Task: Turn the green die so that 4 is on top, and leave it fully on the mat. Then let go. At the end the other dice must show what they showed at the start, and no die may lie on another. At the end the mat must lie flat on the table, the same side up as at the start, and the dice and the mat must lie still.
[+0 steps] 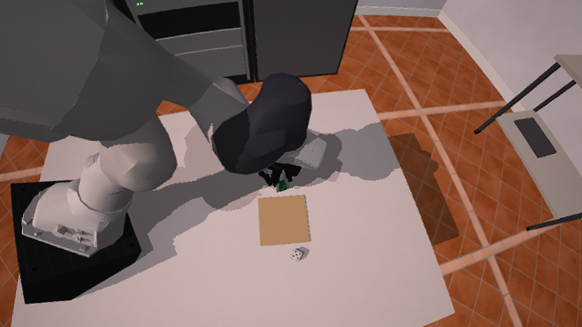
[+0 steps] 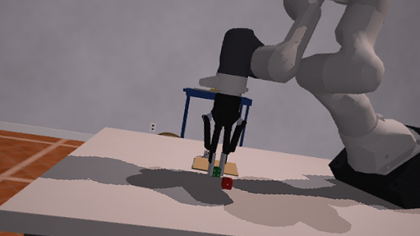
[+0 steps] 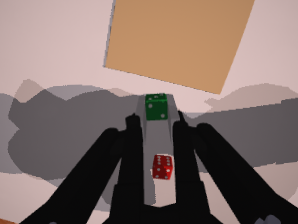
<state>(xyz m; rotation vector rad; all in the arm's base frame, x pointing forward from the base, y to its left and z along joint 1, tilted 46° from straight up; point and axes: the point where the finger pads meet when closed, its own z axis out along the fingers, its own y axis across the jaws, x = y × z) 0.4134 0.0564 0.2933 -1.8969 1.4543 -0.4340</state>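
The green die (image 1: 282, 186) sits on the table just off the near edge of the tan mat (image 1: 284, 219), not on it. In the exterior view the die (image 2: 216, 171) rests at table level between the two fingertips. My gripper (image 2: 217, 168) points straight down and is shut on the green die, one finger on each side. In the wrist view the die (image 3: 157, 107) fills the gap at the fingertips, with the mat (image 3: 182, 23) beyond it. The pips on the die's top face are visible in the wrist view.
A red die (image 2: 227, 183) lies on the table close beside the gripper, also shown in the wrist view (image 3: 162, 167) under the palm. A white die (image 1: 298, 253) lies just past the mat's far corner. The robot base (image 1: 72, 240) stands at the table's left.
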